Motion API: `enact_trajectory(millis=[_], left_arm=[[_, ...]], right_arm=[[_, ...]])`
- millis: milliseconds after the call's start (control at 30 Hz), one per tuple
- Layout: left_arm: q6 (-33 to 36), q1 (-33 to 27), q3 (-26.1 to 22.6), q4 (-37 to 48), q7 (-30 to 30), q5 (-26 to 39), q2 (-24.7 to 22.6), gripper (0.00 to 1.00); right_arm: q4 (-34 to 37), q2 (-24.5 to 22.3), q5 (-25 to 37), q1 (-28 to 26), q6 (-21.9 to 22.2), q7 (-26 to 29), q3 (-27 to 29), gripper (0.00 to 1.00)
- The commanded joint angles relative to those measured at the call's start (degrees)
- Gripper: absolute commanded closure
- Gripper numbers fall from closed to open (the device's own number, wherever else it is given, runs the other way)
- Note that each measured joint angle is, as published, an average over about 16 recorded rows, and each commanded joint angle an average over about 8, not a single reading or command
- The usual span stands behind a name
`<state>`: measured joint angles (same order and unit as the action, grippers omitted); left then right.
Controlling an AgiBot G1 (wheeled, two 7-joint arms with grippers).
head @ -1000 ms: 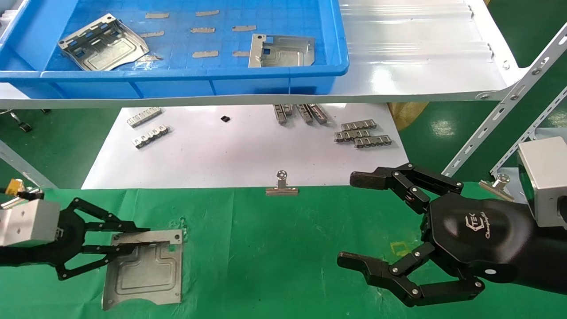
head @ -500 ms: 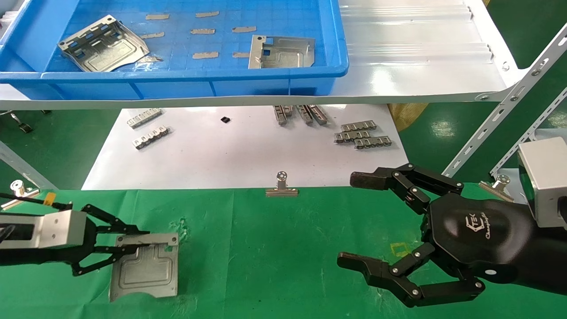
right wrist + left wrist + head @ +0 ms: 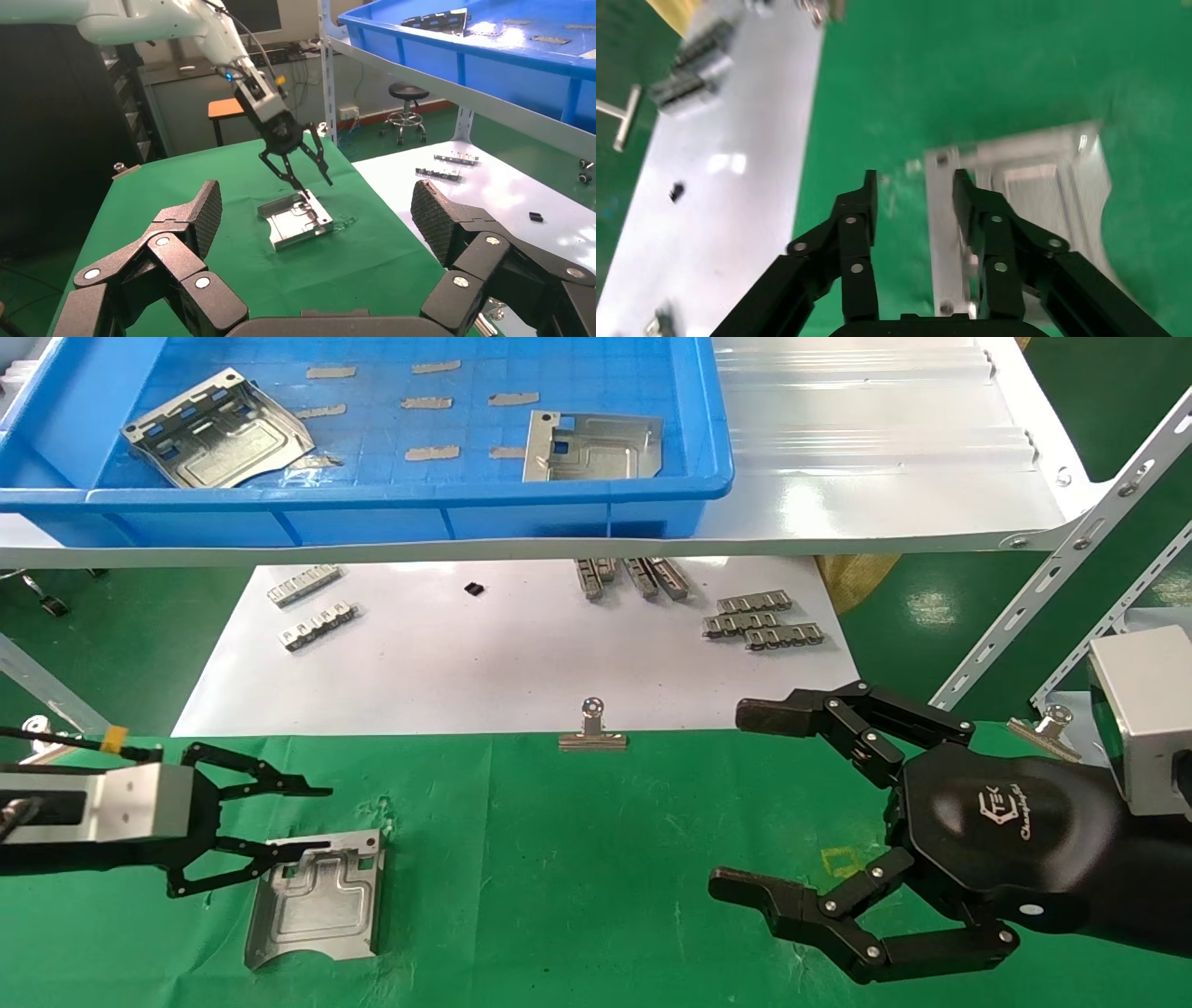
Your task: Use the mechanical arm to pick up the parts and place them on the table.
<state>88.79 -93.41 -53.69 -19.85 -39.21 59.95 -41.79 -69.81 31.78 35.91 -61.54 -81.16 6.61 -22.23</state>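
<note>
On the wrinkled green cloth table [image 3: 596,859] we see a silver stamped sheet-metal plate [image 3: 317,896] lying flat; our left gripper [image 3: 312,820] spreads open above its edge, our right gripper [image 3: 736,803] open, idle.

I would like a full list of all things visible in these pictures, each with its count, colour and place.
sheet-metal plate on the table: one, silver, flat on the green cloth by the left gripper
sheet-metal plates in the bin: two, silver, one at the left, one at the right
bin: one, blue, on the white shelf
white shelf: one, glossy, above the table
toothed metal strips: several, grey, in groups on the white sheet
white sheet: one, behind the green cloth
binder clips: at least two, silver, on the cloth's far edge
table: one, green cloth
left gripper: black, open, over the plate's edge
right gripper: black, open, hovering at the right
</note>
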Motion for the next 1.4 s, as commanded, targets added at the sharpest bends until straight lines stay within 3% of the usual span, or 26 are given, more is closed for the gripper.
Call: enact_trajectory(millis=[33,233,600,1400], left_arm=[[1.6,0.0,0.5,0.4,0.6,-1.3,0.2,0.00],[3.3,2.3,0.0,-1.6,6.8,-6.3,1.4,0.00],[3.0,3.4,0.7,-3.5,8.1,-7.0,1.8,0.00],[0.6,14.6,15.2,-23.3,24.6,-11.5,3.8,0.00]], right_arm=[[0.0,0.0,0.0,0.0,0.0,0.0,0.0,0.00],[0.0,0.0,0.0,0.0,0.0,0.0,0.0,0.00],[0.0,0.0,0.0,0.0,0.0,0.0,0.0,0.00],[0.0,0.0,0.0,0.0,0.0,0.0,0.0,0.00]])
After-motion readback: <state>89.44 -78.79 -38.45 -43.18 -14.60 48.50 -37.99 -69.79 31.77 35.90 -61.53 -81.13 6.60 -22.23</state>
